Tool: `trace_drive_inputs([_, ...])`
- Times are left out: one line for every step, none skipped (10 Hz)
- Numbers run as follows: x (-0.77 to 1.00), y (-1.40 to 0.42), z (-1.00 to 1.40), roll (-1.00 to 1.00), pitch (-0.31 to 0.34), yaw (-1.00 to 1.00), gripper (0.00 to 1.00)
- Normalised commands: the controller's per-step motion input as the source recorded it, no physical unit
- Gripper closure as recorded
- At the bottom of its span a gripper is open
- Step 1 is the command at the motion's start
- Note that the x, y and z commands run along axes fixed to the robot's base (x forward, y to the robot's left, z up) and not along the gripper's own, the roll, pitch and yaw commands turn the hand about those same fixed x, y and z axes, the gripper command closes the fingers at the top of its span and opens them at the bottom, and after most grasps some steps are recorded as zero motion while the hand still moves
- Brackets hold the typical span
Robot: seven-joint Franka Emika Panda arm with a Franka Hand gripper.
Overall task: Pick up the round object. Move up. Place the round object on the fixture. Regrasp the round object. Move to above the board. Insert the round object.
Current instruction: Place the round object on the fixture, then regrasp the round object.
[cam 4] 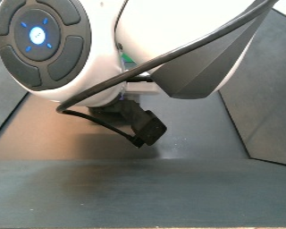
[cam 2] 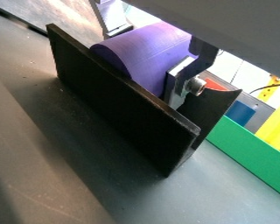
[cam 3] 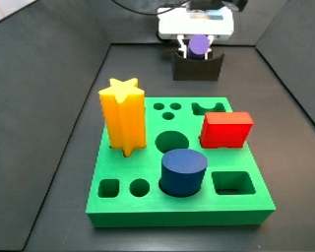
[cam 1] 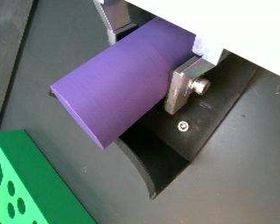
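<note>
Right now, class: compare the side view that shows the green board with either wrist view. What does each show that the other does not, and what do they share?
Only the side view shows the whole board with its holes, and on it the yellow star, red block and blue cylinder.

Only the wrist view shows the length of the purple peg, which lies across the fingers.

Both show the gripper holding the peg at the fixture, beyond the board's far edge.
</note>
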Motion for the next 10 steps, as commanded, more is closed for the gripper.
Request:
trace_drive_inputs([0.0,-0.5,-0.17,0.0,0.0,0.0,1.0])
trace_drive_inputs([0.0,0.0,0.0,0.0,0.0,0.0,0.0])
trace_drive_inputs([0.0,0.0,1.0,-0.04,0.022,-0.04,0.0])
trace_drive_inputs([0.0,0.0,1.0,-0.03,0.023,-0.04,0.0])
trace_drive_inputs([-0.02,0.0,1.0,-0.01,0.02,-0.02,0.0])
trace_drive_inputs([-0.03,0.0,1.0,0.01,0.01,-0.02,0.0])
trace_drive_inputs([-0.04,0.0,1.0,0.03,0.004,-0.01,0.0])
trace_drive_inputs([-0.04,0.0,0.96,0.03,0.007,-0.01,0.0])
trace_drive_inputs([-0.04,0.01,0.72,0.03,0.013,-0.01,0.0])
trace_drive_inputs([-0.04,0.01,0.47,0.03,0.021,0.0,0.0])
